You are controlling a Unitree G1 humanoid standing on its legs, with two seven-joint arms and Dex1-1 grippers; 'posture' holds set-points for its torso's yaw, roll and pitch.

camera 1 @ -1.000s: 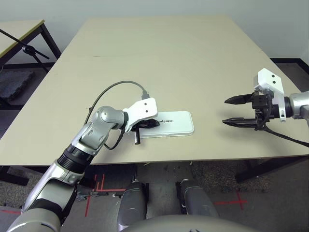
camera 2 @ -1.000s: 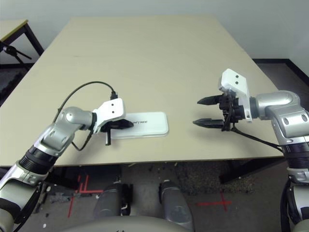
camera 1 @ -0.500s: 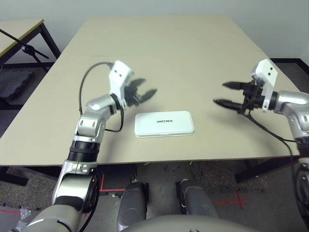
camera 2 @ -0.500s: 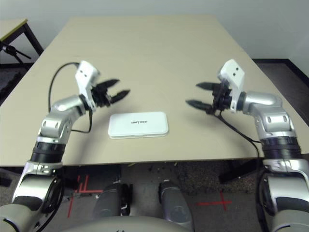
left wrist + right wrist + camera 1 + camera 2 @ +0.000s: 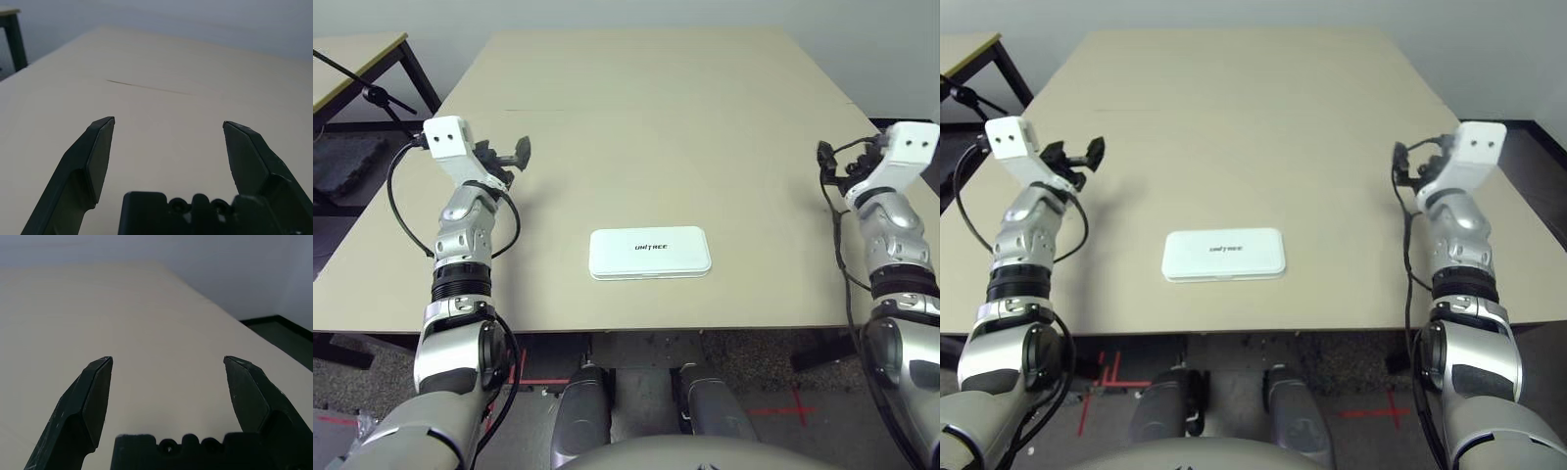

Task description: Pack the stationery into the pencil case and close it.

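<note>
- Pencil case (image 5: 649, 253) lying flat and shut near the front edge of the table (image 5: 646, 117), roughly centred between the two arms, lid up with the dark UNITREE lettering (image 5: 652, 247) readable.
- Sitting all by itself, well apart from both grippers, nothing touching it.
- No way to tell what's inside with the lid down, so can't say where the stationery sits.
- Left gripper (image 5: 514, 153) raised over the left part of the table, well back and off to the side of the case, forearm standing nearly upright from the near edge.
- Spread wide in the wrist view, fingers (image 5: 95, 152) far apart with just bare tabletop between them, holding nothing.
- Thin dark seam line (image 5: 146, 87) across the tabletop visible past those fingers.
- Right gripper (image 5: 1408, 164) raised in a mirror pose over the right edge of the table, also far from the case.
- Same deal there: fingers (image 5: 93, 391) wide apart, gripping nothing, plain table surface and its far corner behind them.
- Black cables (image 5: 406, 211) looping off both wrists.
- Second table (image 5: 352, 54) with a dark leg off to the far left.
</note>
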